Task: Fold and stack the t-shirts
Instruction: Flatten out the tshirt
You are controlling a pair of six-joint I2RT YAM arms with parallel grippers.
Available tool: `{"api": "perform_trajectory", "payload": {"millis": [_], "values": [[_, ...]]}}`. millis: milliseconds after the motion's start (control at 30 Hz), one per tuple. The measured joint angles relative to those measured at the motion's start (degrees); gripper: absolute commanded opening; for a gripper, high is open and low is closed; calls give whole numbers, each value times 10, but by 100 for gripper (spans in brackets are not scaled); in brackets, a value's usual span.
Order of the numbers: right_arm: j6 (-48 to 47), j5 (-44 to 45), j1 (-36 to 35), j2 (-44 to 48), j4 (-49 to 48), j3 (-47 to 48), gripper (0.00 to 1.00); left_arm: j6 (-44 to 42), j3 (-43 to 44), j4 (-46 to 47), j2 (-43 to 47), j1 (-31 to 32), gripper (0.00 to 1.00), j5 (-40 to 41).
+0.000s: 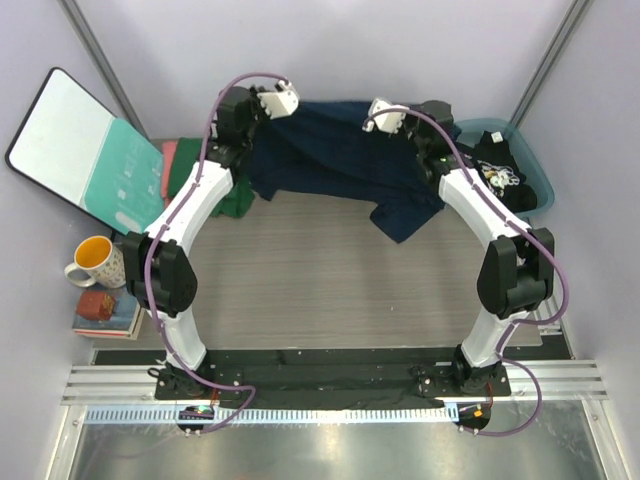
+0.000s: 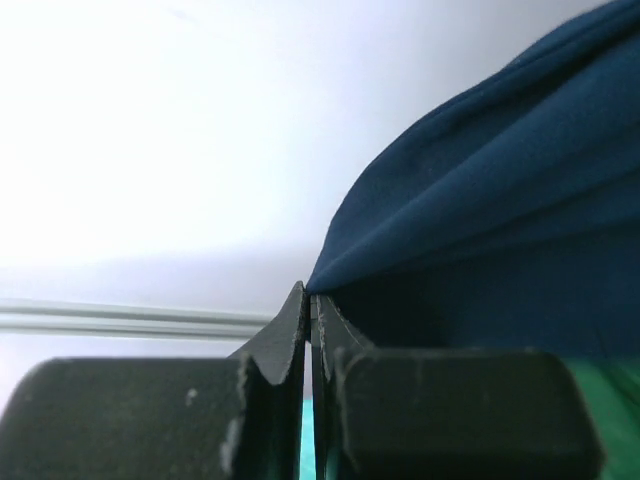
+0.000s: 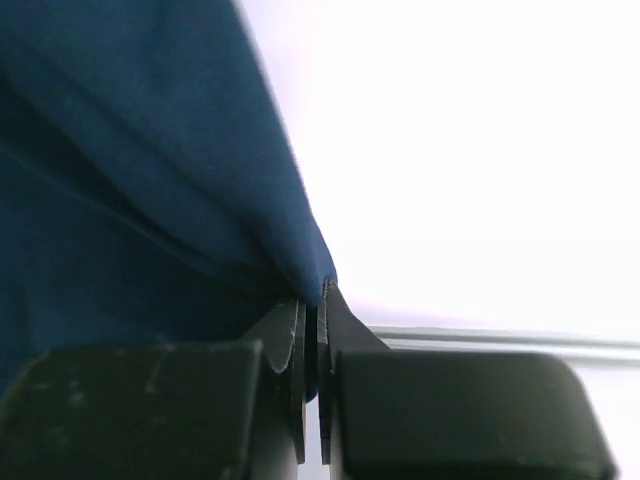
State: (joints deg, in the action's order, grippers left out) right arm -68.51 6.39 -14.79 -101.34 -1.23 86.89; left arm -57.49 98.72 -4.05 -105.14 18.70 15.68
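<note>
The navy blue t-shirt (image 1: 335,155) hangs spread between my two grippers at the far side of the table, its lower part draping onto the tabletop. My left gripper (image 1: 283,110) is shut on its left top edge; the wrist view shows navy cloth (image 2: 500,220) pinched at the fingertips (image 2: 310,300). My right gripper (image 1: 378,112) is shut on the right top edge, cloth (image 3: 150,180) between the fingertips (image 3: 318,300). A dark green t-shirt (image 1: 232,200) and a salmon-pink one (image 1: 170,160) lie at the left. The black printed t-shirt (image 1: 500,165) lies in the teal bin.
A teal bin (image 1: 535,160) stands at the far right. A teal-and-white board (image 1: 90,155) leans at the far left. A white mug with an orange inside (image 1: 95,262) and a stack of books (image 1: 105,312) sit at the left edge. Walls enclose the table.
</note>
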Motion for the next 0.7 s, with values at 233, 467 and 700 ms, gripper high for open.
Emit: {"api": "perform_trajectory", "payload": {"millis": [233,467,700], "values": [[-44,21,10,2,-114,18,1,-68,35,104,0,0,0,4],[-58,31,24,-4,-220,42,1,-135,21,177,0,0,0,-3],[-58,36,27,-4,-299,67,1,-179,21,224,7,1,0,-20]]}}
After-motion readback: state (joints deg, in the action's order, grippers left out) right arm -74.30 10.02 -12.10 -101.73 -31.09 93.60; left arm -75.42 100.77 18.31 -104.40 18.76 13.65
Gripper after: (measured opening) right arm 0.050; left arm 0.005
